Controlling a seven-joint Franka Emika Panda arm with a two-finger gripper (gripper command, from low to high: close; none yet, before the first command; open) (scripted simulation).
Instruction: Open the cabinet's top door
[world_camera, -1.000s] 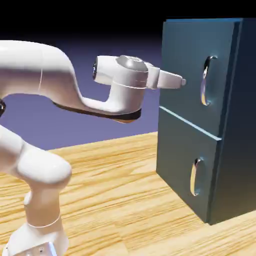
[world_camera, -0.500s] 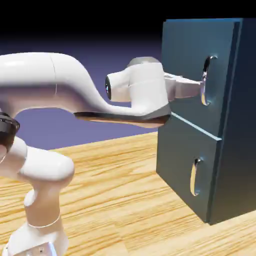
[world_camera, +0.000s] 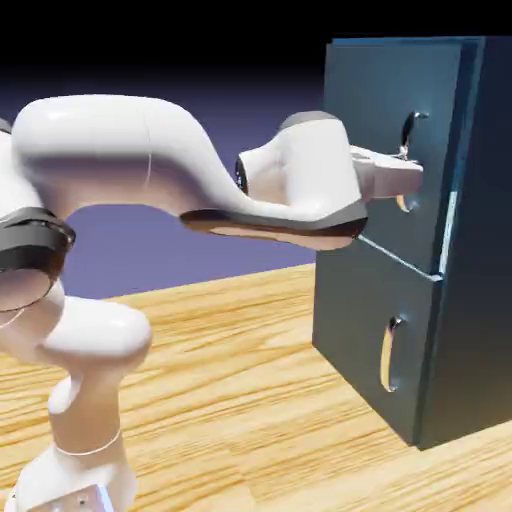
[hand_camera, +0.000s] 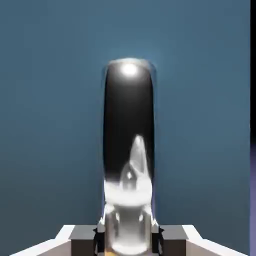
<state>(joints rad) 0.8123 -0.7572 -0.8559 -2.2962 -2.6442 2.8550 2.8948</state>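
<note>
Jaws (world_camera: 410, 178): closed narrow on the handle (world_camera: 409, 160) of the top door (world_camera: 385, 140). In the hand view the two grey fingertips (hand_camera: 82, 239) sit tight against either side of the silver bar (hand_camera: 129, 165), with no gap showing.
Contact: the grip lies near the middle of the handle; the upper curve of the loop shows above the hand in the exterior view.
Hand: level, pointing at the door face from the exterior view's left.
Arm (world_camera: 150, 165): white, rising from the lower left of the exterior view and reaching right across the desk (world_camera: 230, 400) to the cabinet (world_camera: 470, 300).
Cabinet: dark teal box standing upright on the desk at the right of the exterior view, its front turned toward the arm.
Top door: upper part of the cabinet front, a flat panel with its long axis vertical. A thin pale strip (world_camera: 449, 232) shows along its right edge near the lower corner, where the panel stands slightly off the cabinet body.
Handle: long silver loop, long axis vertical, near the door's right edge. In the hand view it runs straight up the middle, dark and glossy with a bright highlight at its top.
Lower door (world_camera: 375, 330): below the top door, flush, with its own short vertical handle (world_camera: 392, 353) untouched and well apart from the hand.
Hand view background: filled by teal door panel, with a narrow violet strip at the right edge.
</note>
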